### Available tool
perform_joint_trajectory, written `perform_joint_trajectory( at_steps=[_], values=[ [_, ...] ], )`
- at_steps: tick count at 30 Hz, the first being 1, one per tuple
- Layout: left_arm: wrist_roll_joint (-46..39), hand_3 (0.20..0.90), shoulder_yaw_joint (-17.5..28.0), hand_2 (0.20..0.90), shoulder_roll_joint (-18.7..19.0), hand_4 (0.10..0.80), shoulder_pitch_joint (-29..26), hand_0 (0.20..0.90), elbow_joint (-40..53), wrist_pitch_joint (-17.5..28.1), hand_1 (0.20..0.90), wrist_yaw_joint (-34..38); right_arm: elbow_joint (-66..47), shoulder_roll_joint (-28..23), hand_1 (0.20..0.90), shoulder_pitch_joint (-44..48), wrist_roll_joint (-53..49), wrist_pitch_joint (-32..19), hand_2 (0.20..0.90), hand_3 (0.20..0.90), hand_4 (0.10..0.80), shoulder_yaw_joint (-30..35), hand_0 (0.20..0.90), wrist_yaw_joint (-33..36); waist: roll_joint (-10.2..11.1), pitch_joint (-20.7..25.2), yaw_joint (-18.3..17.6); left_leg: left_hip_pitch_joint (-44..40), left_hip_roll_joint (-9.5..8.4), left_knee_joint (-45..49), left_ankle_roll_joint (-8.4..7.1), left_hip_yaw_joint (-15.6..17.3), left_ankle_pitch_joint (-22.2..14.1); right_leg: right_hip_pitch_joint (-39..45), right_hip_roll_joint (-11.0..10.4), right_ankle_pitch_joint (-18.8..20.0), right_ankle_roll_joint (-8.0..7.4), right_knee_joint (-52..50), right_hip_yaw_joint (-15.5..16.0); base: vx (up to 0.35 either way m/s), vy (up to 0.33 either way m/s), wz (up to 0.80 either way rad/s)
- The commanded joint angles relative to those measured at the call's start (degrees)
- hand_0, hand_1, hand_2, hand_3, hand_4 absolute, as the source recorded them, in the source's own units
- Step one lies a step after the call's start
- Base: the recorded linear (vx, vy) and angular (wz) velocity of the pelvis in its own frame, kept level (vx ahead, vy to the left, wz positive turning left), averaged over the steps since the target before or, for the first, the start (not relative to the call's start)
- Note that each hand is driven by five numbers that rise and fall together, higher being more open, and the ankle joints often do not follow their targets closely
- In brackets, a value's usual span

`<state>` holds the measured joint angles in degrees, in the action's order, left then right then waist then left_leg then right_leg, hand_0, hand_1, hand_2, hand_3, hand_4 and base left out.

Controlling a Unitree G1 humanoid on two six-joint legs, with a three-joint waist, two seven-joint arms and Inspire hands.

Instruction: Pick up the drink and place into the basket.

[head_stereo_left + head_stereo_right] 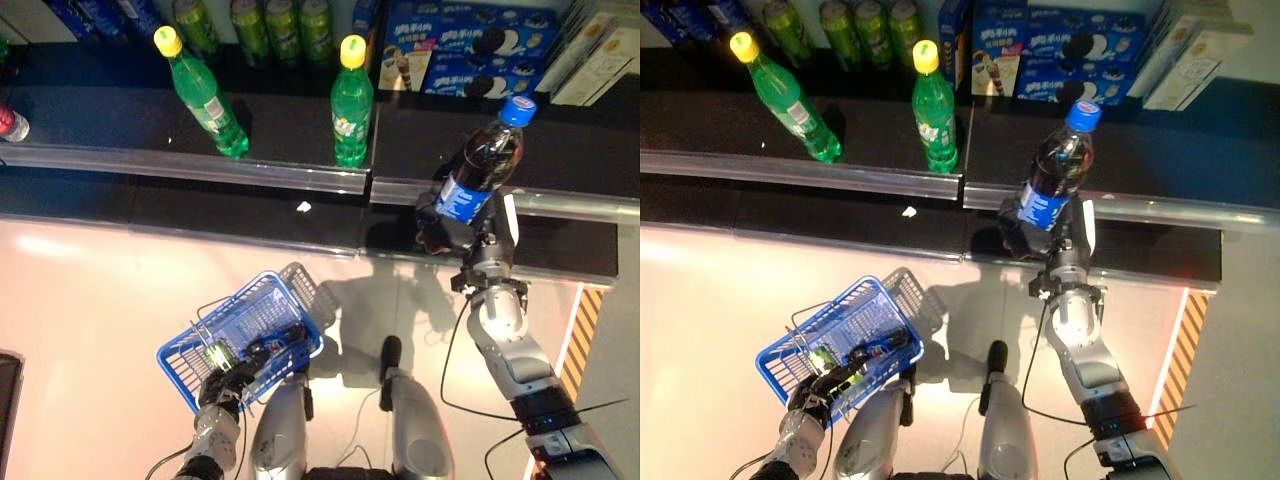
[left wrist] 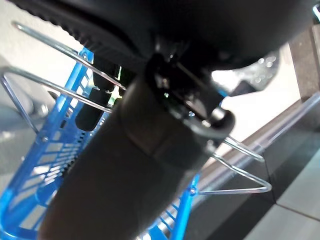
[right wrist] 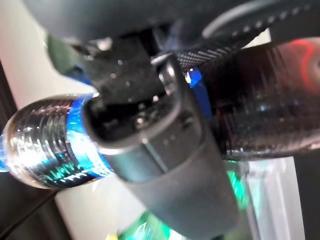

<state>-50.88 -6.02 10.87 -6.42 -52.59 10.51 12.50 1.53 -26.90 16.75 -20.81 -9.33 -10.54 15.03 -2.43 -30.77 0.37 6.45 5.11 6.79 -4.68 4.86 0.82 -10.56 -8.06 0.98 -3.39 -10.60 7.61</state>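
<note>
A dark cola bottle [image 1: 487, 155] with a blue cap and blue label is tilted above the shelf's front rail, lifted off the shelf. My right hand [image 1: 448, 226] is shut round its lower half. In the right wrist view the thumb [image 3: 160, 150] lies across the bottle [image 3: 42, 145]. Down at the lower left hangs a blue plastic basket [image 1: 187, 352] with wire handles. My left hand [image 1: 226, 380] is curled round those handles, as the left wrist view shows with the thumb [image 2: 150, 150] beside the wires [image 2: 240, 170] and the blue wall [image 2: 55, 145]. The basket is well left of and below the bottle.
Two green bottles with yellow caps [image 1: 207, 95] [image 1: 352, 105] stand on the dark shelf behind a metal rail [image 1: 250, 172]. Green cans and blue biscuit boxes [image 1: 470, 45] line the back. A red-capped bottle [image 1: 10, 124] lies far left. Striped floor tape [image 1: 578, 340] runs at right.
</note>
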Motion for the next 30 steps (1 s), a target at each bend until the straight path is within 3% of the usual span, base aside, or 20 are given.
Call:
perform_joint_trajectory(
  at_steps=[1, 8, 15, 21, 30],
  values=[
    [3.0, 0.200, 1.5, 0.300, 4.5, 0.100, 5.5, 0.300, 11.0, 11.2, 0.300, -3.2, -18.4, -2.1, 0.300, 5.5, -3.8, -7.3, 0.300, 0.200, 0.100, 1.4, 0.300, -8.4, 2.2, 10.4, -0.4, -0.5, 0.23, 6.1, 0.70, 1.2, -1.7, 5.7, -2.1, -2.2, 0.04, 0.3, -1.0, 0.061, 0.019, 0.03],
    [3.2, 0.200, 0.1, 0.300, 5.7, 0.100, 7.9, 0.300, 21.7, 9.8, 0.300, -4.5, -22.2, 0.1, 0.300, 2.8, -11.6, -3.2, 0.300, 0.200, 0.100, -5.2, 0.300, -21.6, 2.4, 12.8, 1.6, -2.3, 0.29, 3.7, 0.72, 0.2, -1.4, 7.8, -2.3, -2.2, -0.40, 1.2, -0.4, 0.037, 0.010, 0.06],
    [2.0, 0.200, -2.0, 0.300, 7.4, 0.100, 9.2, 0.300, 34.1, 6.4, 0.300, -5.8, -23.1, 3.6, 0.300, 3.7, -14.7, 0.1, 0.300, 0.200, 0.100, -13.7, 0.300, -25.2, 2.2, 13.9, 4.9, -3.4, 0.29, 1.3, 0.68, -2.7, -0.1, 10.0, -2.6, -2.4, -0.60, 2.0, 1.3, 0.034, 0.001, 0.11],
    [2.4, 0.200, -4.9, 0.300, 10.2, 0.100, 8.8, 0.300, 47.9, 4.5, 0.300, -11.1, -21.7, 6.5, 0.300, 8.2, -10.1, -0.1, 0.300, 0.200, 0.100, -20.7, 0.300, -21.3, 1.5, 13.9, 8.5, -3.0, -0.51, 0.5, 0.83, -5.2, 0.6, 11.0, -3.4, -1.9, -0.90, 2.6, 3.5, -0.008, -0.028, 0.24],
    [-8.2, 0.200, -9.4, 0.300, 12.0, 0.100, 6.4, 0.300, 67.9, 4.4, 0.300, -22.0, -17.3, 10.4, 0.300, 12.5, -6.8, -0.6, 0.300, 0.200, 0.100, -25.1, 0.300, -14.8, 0.2, 12.1, 12.4, -1.6, -1.64, 2.0, 0.92, -9.0, 0.5, 12.0, -4.5, -1.9, -0.99, 1.9, 7.1, -0.012, -0.009, 0.22]
  ],
)
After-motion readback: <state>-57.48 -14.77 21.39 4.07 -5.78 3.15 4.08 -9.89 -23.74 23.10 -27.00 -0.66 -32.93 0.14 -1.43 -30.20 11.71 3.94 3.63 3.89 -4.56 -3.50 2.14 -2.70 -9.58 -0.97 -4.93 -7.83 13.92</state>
